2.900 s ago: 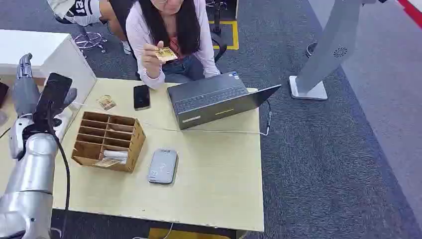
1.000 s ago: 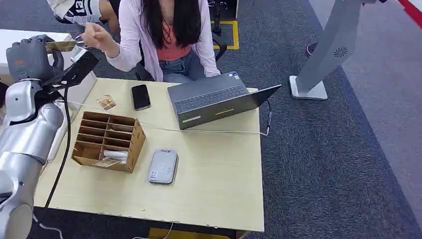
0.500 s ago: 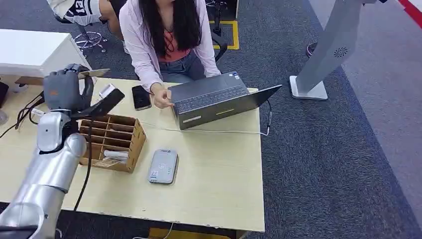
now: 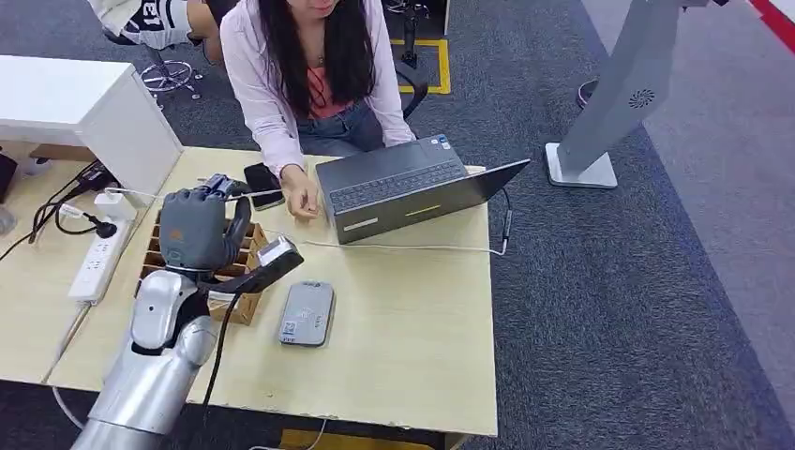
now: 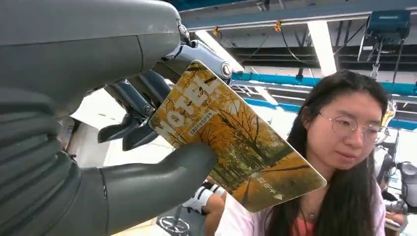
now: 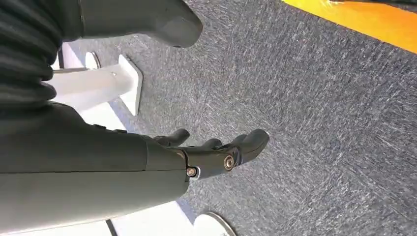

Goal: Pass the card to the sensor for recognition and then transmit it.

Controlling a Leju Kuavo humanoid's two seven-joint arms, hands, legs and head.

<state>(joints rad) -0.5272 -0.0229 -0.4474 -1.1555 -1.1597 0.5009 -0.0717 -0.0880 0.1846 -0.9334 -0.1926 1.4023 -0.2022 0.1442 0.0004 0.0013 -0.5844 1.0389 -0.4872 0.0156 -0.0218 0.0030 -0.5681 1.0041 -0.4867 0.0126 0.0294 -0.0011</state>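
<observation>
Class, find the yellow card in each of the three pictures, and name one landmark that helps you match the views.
Head view: card edge-on above the left hand, near the phone.
Left wrist view: card mid-picture, gripped by thumb and fingers.
Right wrist view: not in it.
Shared landmark: the person.

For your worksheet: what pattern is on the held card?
Golden autumn trees on the card, clearest in the left wrist view.

Your head view looks down from high on the robot onto the table (image 4: 394, 356), with the left hand (image 4: 197, 230) at the frame's left and the person (image 4: 314, 66) at top centre. Your left wrist view sits close behind that hand (image 5: 98, 147), tilted upward toward the ceiling; both show this person (image 5: 339, 147). Your right wrist view faces down at grey carpet (image 6: 319, 123), close behind the right hand (image 6: 147, 162).
</observation>
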